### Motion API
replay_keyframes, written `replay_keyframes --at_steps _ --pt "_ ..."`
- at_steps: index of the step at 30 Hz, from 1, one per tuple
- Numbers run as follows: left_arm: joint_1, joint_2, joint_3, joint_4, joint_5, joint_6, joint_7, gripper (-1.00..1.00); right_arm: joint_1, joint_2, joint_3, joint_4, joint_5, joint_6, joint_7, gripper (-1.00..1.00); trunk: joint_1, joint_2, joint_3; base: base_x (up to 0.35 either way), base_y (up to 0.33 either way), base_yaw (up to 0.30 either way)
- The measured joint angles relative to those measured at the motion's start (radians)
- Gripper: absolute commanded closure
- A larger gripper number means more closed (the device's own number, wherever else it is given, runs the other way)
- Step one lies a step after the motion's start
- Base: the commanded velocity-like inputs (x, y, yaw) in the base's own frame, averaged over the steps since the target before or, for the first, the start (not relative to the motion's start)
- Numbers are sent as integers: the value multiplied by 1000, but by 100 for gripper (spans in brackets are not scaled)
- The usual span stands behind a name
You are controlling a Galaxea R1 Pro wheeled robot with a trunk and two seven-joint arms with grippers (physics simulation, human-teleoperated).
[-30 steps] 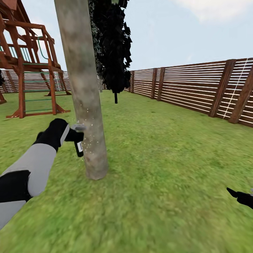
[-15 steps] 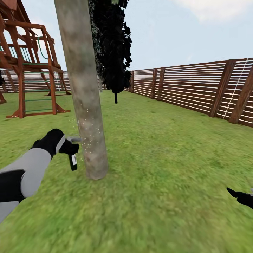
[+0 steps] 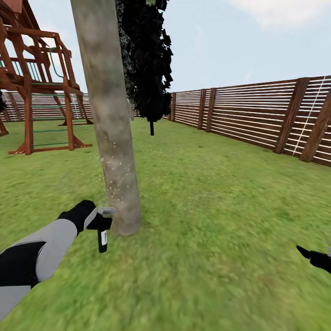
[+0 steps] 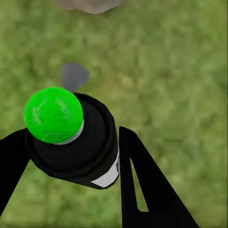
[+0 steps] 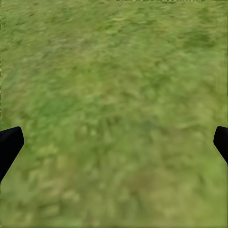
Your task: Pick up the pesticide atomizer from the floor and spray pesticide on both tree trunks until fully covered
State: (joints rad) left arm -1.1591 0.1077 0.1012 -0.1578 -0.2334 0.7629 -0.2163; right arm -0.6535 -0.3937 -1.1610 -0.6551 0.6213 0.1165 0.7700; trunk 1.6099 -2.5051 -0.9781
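No legible text, brand, number or sign anywhere. Only a small white label (image 3: 104, 237) on the black body of the pesticide atomizer (image 3: 102, 233), too small and blurred to read in the head view; same label seen as a blank white patch (image 4: 108, 176) at the bottle's lower edge in the left wrist view, no characters discernible.

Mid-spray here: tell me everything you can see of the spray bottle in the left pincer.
The spray bottle is small and dark with a white label, a grey nozzle head and a green round end. It hangs roughly upright, gripped between the left pincer's two black fingers, just above the grass. Its nozzle points at the base of the tree trunk, close beside it; pale specks dot the bark above.
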Motion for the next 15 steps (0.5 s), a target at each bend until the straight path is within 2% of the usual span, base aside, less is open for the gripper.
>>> replay_keyframes --at_steps 6,9,11,15 --pt "29 -1 0 1 2 4 1 100 0 0 0 -1 -1 0 0 -100 0 0 0 219 -107 234" --pt "34 -2 0 1 2 4 2 100 0 0 0 -1 -1 0 0 -100 0 0 0 48 -14 219" --pt "43 -2 0 1 1 5 2 100 0 -1 0 -1 0 0 0 -100 0 0 0 33 -29 39" --pt "45 -4 0 1 2 6 1 100 0 -1 0 -1 0 0 0 -100 0 0 0 180 -203 6"
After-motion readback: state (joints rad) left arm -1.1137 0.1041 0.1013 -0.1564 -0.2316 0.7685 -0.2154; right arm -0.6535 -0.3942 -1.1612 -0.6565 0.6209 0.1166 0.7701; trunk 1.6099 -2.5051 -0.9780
